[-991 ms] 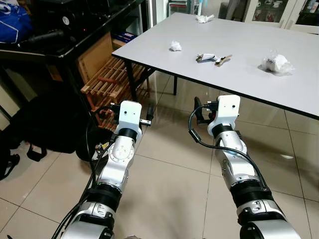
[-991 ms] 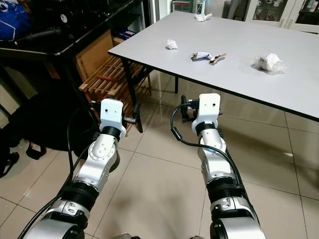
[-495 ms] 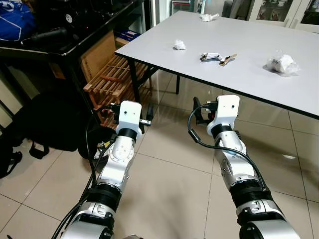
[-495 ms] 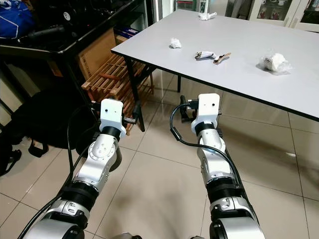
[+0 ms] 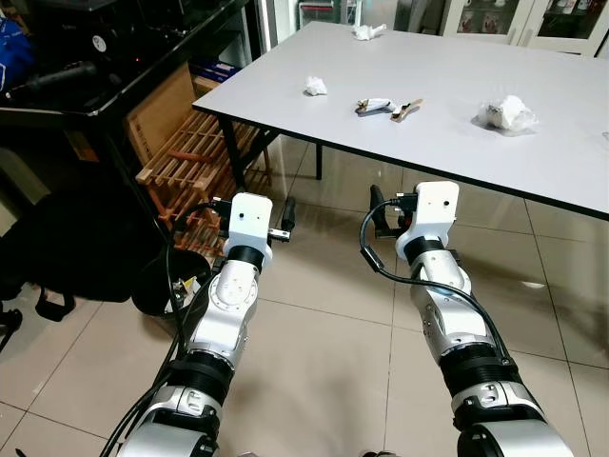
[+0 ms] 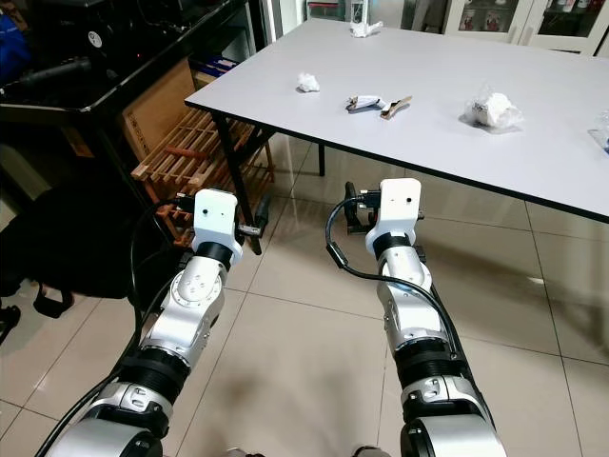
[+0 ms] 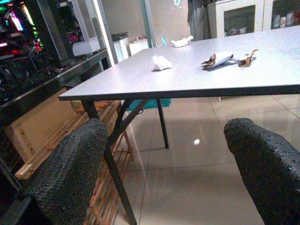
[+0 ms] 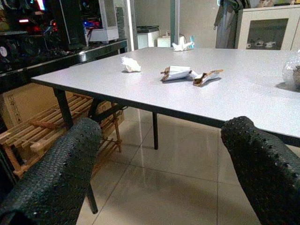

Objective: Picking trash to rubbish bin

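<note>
So walk up square to the table [image 5: 457, 105] first (both grippers [image 7: 164, 173] [image 8: 159, 173] spread wide, holding nothing), then go for the near crumpled tissue [image 5: 314, 87].

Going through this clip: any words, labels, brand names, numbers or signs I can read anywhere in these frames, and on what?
No text can be read here.
The folded wrapper on the grey table: any print too small to make out.
The lit equipment on the dark shelf: coloured lights, no legible characters.
Round sticker on the black gear: blurred, unreadable.
The cardboard panel beside the shelf: faint marks, too blurred.
</note>
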### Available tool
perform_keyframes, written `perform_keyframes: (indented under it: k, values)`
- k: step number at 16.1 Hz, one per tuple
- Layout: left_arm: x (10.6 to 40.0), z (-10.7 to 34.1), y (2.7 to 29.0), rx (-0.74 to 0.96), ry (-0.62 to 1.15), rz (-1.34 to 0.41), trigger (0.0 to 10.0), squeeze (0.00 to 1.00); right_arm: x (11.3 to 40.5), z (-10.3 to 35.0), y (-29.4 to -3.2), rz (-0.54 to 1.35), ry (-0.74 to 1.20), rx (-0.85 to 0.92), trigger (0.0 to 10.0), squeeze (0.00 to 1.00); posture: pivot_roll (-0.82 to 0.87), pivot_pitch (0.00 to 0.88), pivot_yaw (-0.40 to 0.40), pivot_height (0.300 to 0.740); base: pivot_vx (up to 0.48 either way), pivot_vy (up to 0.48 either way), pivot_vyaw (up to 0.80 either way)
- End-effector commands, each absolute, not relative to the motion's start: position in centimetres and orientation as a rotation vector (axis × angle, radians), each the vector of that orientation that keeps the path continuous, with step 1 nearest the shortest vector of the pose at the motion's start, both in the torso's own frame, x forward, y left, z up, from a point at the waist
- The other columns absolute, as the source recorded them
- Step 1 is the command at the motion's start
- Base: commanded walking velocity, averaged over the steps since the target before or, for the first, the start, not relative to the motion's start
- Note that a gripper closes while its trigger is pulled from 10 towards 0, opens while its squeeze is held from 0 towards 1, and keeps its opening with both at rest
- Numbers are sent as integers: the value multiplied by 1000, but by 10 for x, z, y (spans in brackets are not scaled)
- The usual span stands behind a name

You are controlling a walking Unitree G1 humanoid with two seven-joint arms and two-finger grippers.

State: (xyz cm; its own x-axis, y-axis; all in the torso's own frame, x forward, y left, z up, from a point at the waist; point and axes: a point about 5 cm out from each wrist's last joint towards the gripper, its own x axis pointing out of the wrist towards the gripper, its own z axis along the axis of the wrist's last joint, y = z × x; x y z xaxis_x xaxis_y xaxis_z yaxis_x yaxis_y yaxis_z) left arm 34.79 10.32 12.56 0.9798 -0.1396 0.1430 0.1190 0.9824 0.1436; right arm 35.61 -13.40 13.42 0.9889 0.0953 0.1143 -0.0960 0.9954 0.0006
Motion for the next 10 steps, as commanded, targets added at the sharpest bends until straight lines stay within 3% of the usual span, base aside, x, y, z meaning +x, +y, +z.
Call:
perform_keyframes:
  k: [1, 10]
  values:
    - [350, 127, 105, 142, -152, -133, 10000, 0, 356, 135, -132, 98, -118, 15, 10000, 0, -56, 46, 76, 740, 240, 0, 0]
    - [351, 128, 106, 151, -150, -126, 10000, 0, 356, 134, -132, 94, -113, 13, 10000, 0, -53, 56, 76, 740, 255, 0, 0]
